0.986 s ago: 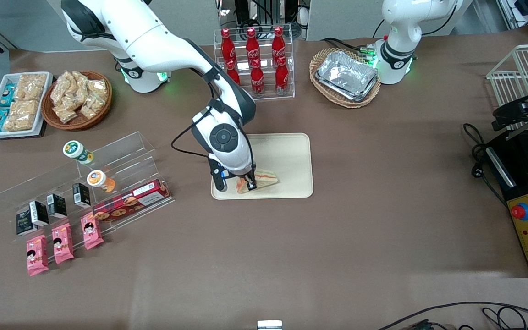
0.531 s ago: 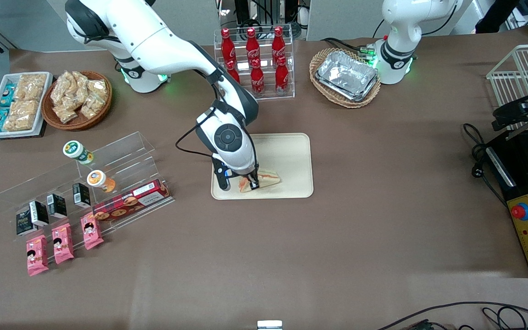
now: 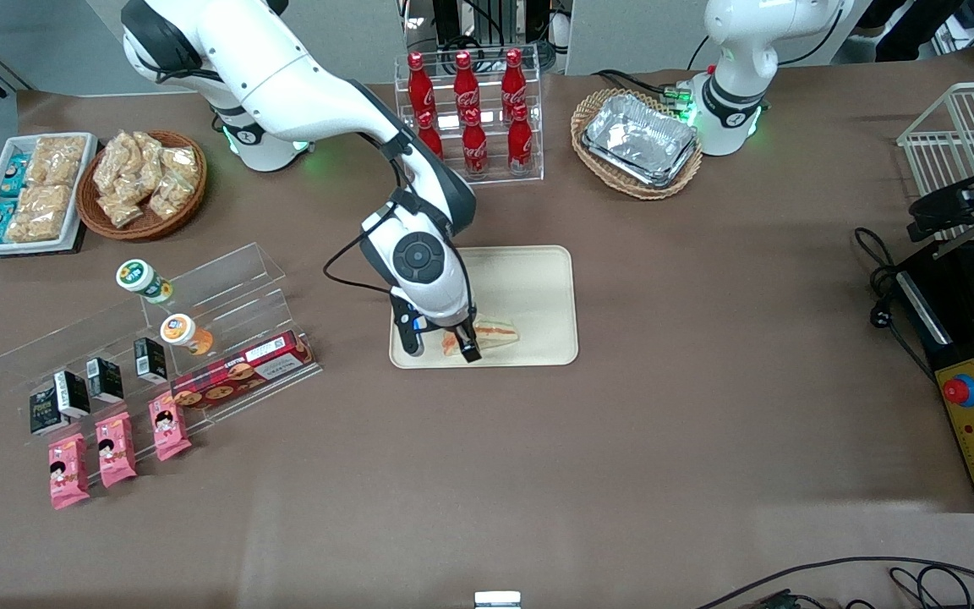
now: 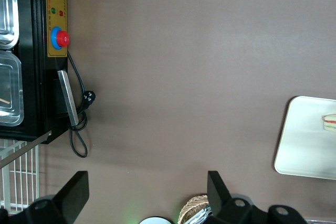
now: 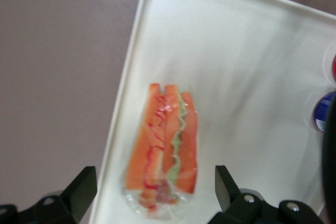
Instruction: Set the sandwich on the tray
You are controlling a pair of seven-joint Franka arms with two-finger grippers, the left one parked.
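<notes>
Desk (image 3: 622, 440) space toward our working arm's end carries the clear display stand (image 3: 157, 330) with the long red cookie box (image 3: 238, 372), well apart from the job; moving across, we come to the tool (image 3: 440, 342), then the sandwich (image 3: 487, 331), then the bare part of the tray (image 3: 538, 288). We read the tool as spread open and holding nothing: in the wrist view its two fingers (image 5: 79, 192) stand wide on either side of the sandwich (image 5: 165, 145) with clear gaps, touching neither face. The sandwich lies flat inside the tray (image 5: 252, 77), close to the rim nearest the front camera and about midway along it. The relation that matters to us is this: the wedge sits directly under the tool and between its fingers, with its long axis running across the line that joins them. We judge the placing done, so a straight lift upward should clear the wrapper; any sideways drift could catch the plastic and drag the sandwich toward the rim.
</notes>
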